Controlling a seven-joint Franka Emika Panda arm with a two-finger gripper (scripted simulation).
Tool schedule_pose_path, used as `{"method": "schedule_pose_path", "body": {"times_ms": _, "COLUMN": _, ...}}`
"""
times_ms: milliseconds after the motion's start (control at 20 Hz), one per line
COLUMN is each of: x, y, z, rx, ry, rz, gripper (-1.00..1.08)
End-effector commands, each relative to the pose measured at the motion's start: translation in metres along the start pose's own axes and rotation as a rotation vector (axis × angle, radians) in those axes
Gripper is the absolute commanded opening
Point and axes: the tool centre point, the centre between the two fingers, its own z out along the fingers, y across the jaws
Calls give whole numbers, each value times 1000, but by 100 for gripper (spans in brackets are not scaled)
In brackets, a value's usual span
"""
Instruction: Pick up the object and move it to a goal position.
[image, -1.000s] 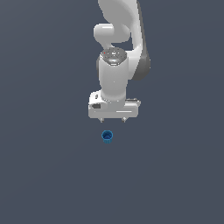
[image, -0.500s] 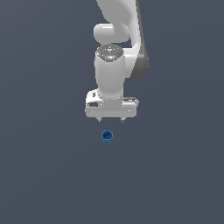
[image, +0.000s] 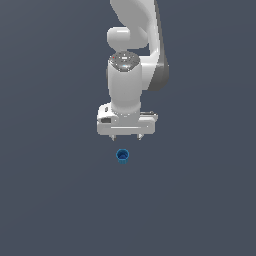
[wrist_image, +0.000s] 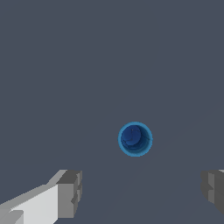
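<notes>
1. The end effector (image: 126, 138) hangs above the gray counter (image: 55, 200) with its two fingers (wrist_image: 70, 192) spread wide apart. It holds nothing.
2. The little blue cup (image: 122, 156) stands upright on the counter, just below the end effector and a bit in front of it. They do not touch.
3. In the wrist view we look straight down into the cup's hollow top. The cup (wrist_image: 135, 139) is ahead of the gap between the fingers, not inside the gap yet.
4. I think the fingers are wide open so the cup can fit between them when the arm goes down.
5. Nothing else sits on the counter near the end effector. Nothing stands in the way.
6. No mark for the goal place shows, so I cannot tell where the cup must go.
</notes>
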Motion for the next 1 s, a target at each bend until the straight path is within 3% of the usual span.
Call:
{"method": "schedule_pose_path", "body": {"times_ms": 0, "x": 0, "y": 1, "z": 3, "rx": -1, "ry": -2, "rz": -24, "gripper": 100}}
{"method": "schedule_pose_path", "body": {"times_ms": 400, "x": 1, "y": 5, "z": 21, "rx": -6, "ry": -14, "rz": -165, "gripper": 100}}
{"method": "schedule_pose_path", "body": {"times_ms": 950, "x": 3, "y": 13, "z": 59, "rx": -4, "ry": -39, "rz": -463, "gripper": 100}}
